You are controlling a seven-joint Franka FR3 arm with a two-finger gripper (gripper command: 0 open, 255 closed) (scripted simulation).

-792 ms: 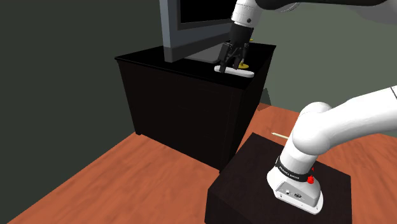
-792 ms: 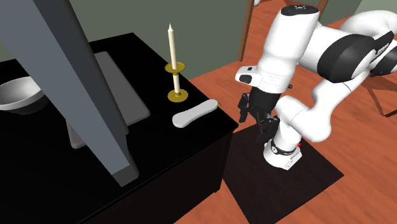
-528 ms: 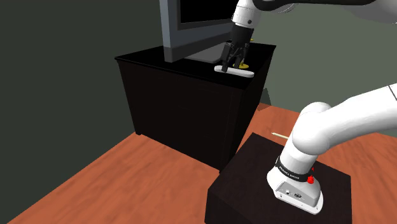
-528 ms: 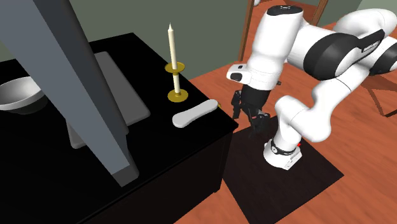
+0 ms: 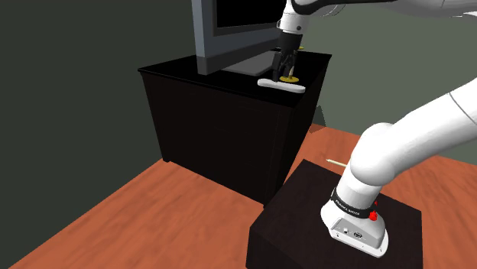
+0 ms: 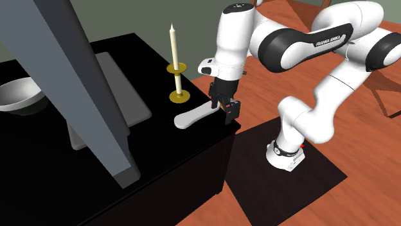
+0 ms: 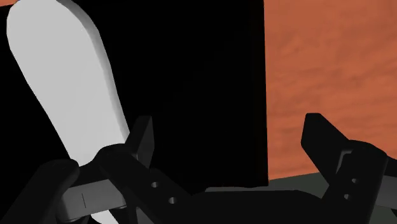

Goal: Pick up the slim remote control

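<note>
Dull green walls and a red-brown wooden floor (image 5: 153,206) are surrounding a low black cabinet, the bench (image 5: 218,115), on which a large grey flat screen (image 5: 229,30) is being carried. The slim white round-ended remote control (image 6: 196,114) is lying flat at the bench's corner nearest the dark box stand (image 5: 306,229), just beside a white candle in a brass holder (image 6: 175,67). It is therefore being approached from the open side, clear of the candle. The white jointed arm (image 6: 289,48) is being arched high and bent steeply down over that corner, the wrist being kept near upright. The jaws are being held apart. In the wrist view the remote control (image 7: 63,95) is sitting against one finger (image 7: 141,143), not between the two, so nothing is being gripped. A sideways correction is probably being called for before closing.
</note>
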